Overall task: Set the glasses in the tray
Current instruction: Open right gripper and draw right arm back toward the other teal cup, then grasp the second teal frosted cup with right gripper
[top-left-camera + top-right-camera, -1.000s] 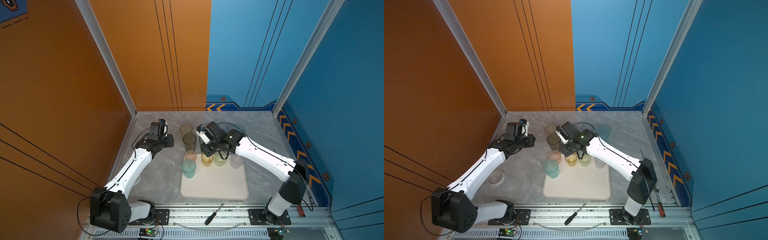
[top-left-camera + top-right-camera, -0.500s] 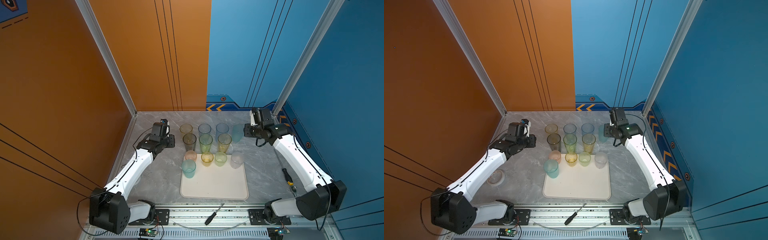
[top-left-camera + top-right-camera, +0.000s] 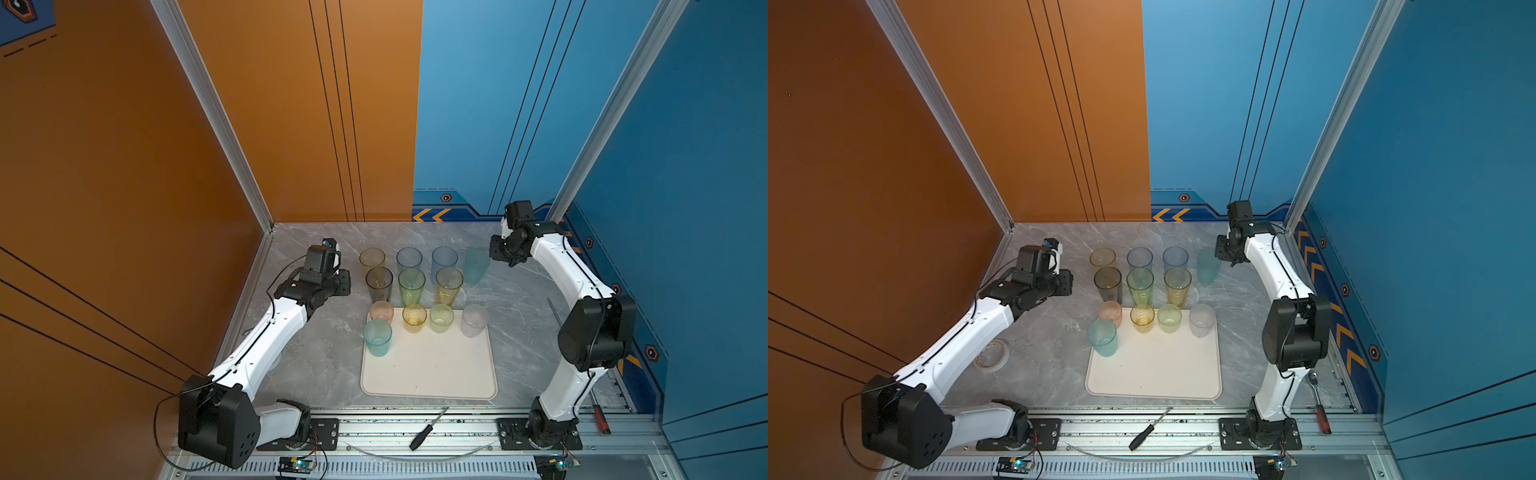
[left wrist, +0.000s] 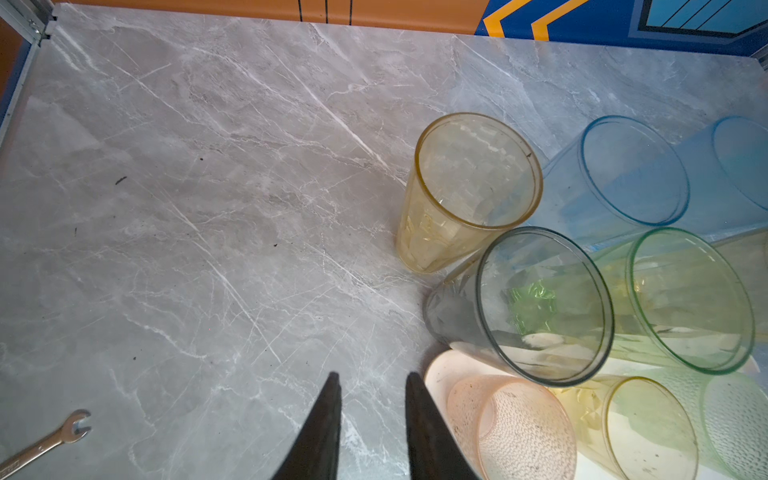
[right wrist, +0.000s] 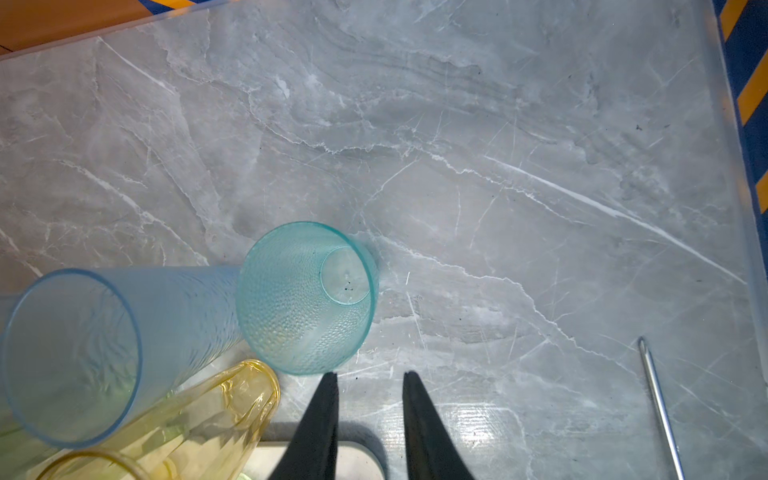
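The cream tray (image 3: 428,374) lies at the front middle. Along its far edge stand a pink glass (image 3: 381,311), a yellow one (image 3: 414,318), a green one (image 3: 441,318) and a clear one (image 3: 473,320), with a teal glass (image 3: 377,337) at the left rim. Behind it on the table stand several tall glasses: smoke grey (image 3: 379,283), green (image 3: 411,285), yellow (image 3: 449,286), two blue, a short yellow (image 3: 372,257) and a teal (image 3: 476,267). My left gripper (image 4: 372,376) is open and empty beside the pink glass (image 4: 511,428). My right gripper (image 5: 370,374) is open and empty beside the teal glass (image 5: 305,297).
A screwdriver (image 3: 428,430) lies on the front rail and a red-handled tool (image 3: 600,417) at the right. A tape roll (image 3: 992,353) sits by the left arm. A wrench (image 4: 45,442) and a metal rod (image 5: 660,407) lie on the marble. Walls close in at the back and on both sides.
My right arm has swung from over the middle glasses out to the back right, beside the teal glass. The left arm has stayed where it was.
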Controlling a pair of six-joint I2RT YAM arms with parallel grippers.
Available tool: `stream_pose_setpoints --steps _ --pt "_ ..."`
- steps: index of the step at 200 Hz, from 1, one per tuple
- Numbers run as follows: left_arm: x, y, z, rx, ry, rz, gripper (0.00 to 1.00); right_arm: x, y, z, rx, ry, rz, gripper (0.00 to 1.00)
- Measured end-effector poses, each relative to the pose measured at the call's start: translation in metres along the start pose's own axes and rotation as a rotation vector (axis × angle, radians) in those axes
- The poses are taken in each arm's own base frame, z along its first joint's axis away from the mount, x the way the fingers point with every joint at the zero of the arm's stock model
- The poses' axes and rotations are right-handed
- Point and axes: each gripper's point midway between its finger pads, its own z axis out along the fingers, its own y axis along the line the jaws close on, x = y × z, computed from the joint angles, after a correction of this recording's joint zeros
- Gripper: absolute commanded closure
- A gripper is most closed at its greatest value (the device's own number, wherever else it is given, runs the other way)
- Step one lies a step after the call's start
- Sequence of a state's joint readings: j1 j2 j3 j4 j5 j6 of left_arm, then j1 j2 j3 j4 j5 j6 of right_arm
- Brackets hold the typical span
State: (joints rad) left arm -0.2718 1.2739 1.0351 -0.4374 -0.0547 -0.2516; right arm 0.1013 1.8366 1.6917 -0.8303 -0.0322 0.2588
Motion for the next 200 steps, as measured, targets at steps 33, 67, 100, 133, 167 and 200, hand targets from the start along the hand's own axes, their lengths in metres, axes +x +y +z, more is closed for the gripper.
stream_pose_setpoints --steps 33,67,100,133,167,200 --pt "0.0 0.001 0.0 -0.006 -0.001 0.0 0.71 -0.002 0.0 0.011 0.005 0.023 0.002 0.75" --pt "0.0 0.001 0.0 -0.006 -0.001 0.0 0.71 -0.002 0.0 0.023 0.012 0.048 0.002 0.75" --pt "0.0 0.001 0.0 -0.006 -0.001 0.0 0.71 0.005 -0.002 0.037 0.021 0.085 -0.006 0.75" --pt "0.0 0.001 0.0 -0.006 -0.001 0.0 0.71 0.003 -0.001 0.045 0.024 0.099 -0.013 0.78" --pt "0.0 0.001 0.0 -0.007 -0.001 0.0 0.71 -0.001 0.0 0.049 0.024 0.1 -0.018 0.79" --pt "-0.001 0.002 0.0 -0.007 -0.002 -0.001 0.71 0.0 -0.001 0.058 0.028 0.116 -0.022 0.81"
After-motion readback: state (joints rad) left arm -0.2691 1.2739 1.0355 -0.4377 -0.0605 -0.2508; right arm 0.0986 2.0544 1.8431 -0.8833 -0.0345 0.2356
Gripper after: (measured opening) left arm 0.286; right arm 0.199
